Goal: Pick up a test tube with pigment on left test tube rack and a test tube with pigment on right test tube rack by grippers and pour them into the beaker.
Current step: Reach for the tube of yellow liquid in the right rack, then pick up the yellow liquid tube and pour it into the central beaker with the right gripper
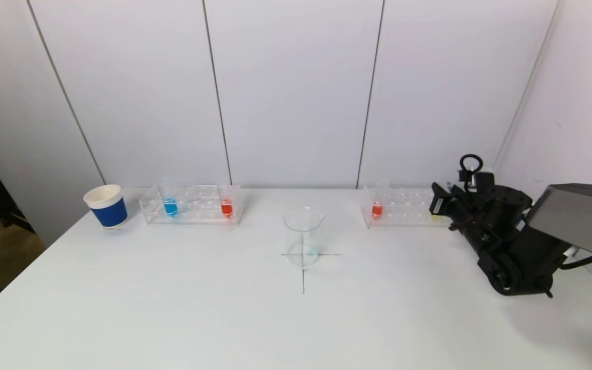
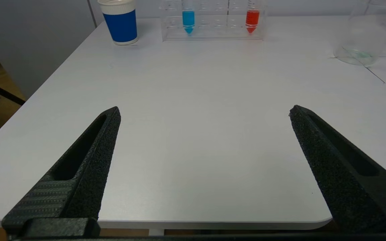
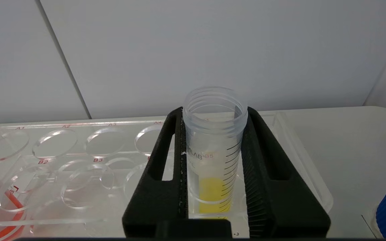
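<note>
**Tubes, racks & beaker on white table**

L rack (image 1: 193, 204): clear acrylic, holds upright blue tube (image 1: 170, 206) & red tube (image 1: 226, 207). R rack (image 1: 404, 206): red tube (image 1: 376, 208) at its L end; yellow tube (image 3: 214, 150), open-topped, upright at its R end. Beaker (image 1: 303, 236): clear, upright, between racks, faint teal residue.

Head cam sat up high, looking forward and down over the whole table (image 1: 172, 308) toward the back wall. Left wrist cam hung low off the near edge, facing the left rack (image 2: 213, 20) and beaker (image 2: 364, 33), both also in the head view. Right wrist cam was jammed right up against the right rack (image 3: 62, 157).
</note>
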You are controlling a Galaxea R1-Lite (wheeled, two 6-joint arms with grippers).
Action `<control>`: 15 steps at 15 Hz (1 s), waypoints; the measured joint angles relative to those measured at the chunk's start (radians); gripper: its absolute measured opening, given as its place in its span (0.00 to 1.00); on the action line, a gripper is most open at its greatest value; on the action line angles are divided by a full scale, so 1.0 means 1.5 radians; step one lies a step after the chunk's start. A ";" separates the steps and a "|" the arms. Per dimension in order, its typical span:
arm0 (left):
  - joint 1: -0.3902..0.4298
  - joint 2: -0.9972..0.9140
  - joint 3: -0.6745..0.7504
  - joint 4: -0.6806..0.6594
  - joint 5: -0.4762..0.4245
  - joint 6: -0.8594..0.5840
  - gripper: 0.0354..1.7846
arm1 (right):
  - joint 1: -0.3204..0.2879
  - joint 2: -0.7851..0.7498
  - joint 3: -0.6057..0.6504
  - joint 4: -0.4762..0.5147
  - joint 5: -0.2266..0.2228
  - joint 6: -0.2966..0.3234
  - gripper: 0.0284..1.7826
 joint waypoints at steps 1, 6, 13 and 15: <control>0.000 0.000 0.000 0.000 0.000 0.000 0.99 | 0.000 0.000 0.000 0.000 0.000 0.000 0.25; 0.000 0.000 0.000 0.000 0.000 0.000 0.99 | 0.000 0.000 0.000 0.000 0.000 0.000 0.25; 0.000 0.000 0.000 0.000 0.000 0.000 0.99 | 0.000 -0.002 0.000 -0.001 -0.001 0.000 0.25; 0.000 0.000 0.000 0.000 0.000 0.000 0.99 | 0.000 -0.005 0.002 -0.004 -0.001 0.000 0.25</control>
